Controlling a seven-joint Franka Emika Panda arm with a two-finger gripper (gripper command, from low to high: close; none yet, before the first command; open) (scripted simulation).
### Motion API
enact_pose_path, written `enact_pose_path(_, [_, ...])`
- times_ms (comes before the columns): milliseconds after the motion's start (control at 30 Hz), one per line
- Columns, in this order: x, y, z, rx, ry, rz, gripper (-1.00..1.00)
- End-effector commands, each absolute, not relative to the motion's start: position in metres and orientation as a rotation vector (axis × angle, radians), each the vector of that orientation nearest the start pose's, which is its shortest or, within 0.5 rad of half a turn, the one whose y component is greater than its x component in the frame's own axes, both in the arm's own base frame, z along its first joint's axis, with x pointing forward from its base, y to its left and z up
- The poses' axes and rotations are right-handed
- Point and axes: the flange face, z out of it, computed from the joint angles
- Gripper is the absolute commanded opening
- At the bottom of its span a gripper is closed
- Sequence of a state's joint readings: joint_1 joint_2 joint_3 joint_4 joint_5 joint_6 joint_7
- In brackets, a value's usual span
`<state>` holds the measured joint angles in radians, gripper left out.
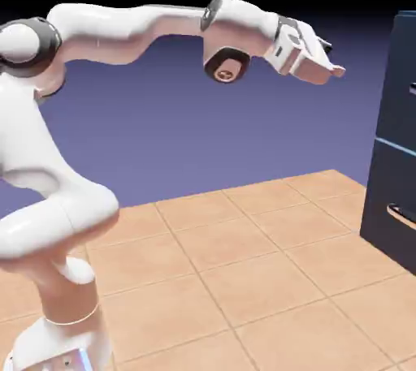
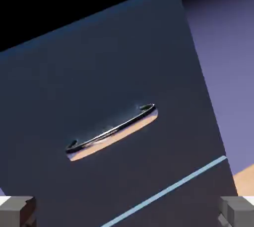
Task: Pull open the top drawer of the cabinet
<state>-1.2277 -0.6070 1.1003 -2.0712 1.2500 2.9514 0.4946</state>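
Setting: plain blue-violet backdrop [image 1: 203, 110] behind a tan tiled surface [image 1: 244, 264]; black band across the top of the exterior view.
Cabinet: the dark navy cabinet [image 1: 396, 134] stands at the exterior view's right edge, on the tiles, only partly in view.
Top drawer: the top drawer [image 2: 114, 72] fills most of the hand view; it appears closed, front flush above a thin light-blue seam [image 2: 168, 189].
Handle: a pale metallic bar handle [image 2: 112, 131] sits near the middle of the drawer front.
Handle axis: its long axis runs along the drawer's width; it shows slanted in the hand view, which I judge to be the camera's roll, not a tilt of the handle.
Drawer facing: the front faces the arm, toward the exterior view's left.
Gripper: the gripper [image 1: 331, 67] is held high, level with the cabinet's upper part and well apart from it; jaws spread wide, nothing between the fingertips [image 2: 17, 210].
Step in hand: approach; no contact with the handle yet.
Next move, in my judgement: align the wrist so the jaws straddle the bar, advance to the handle, close, then pull straight back.
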Motion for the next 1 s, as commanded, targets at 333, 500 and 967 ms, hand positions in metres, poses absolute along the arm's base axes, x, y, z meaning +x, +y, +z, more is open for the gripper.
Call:
enact_pose_path(333, [0.583,0.011,0.62,-1.407,1.441,-1.202,0.0])
enact_pose_path(500, [0.616,0.006,0.598,-1.29,1.462,-1.104,0.0])
enact_pose_path(967, [0.696,-0.028,0.537,-0.869,1.5,-0.776,0.0])
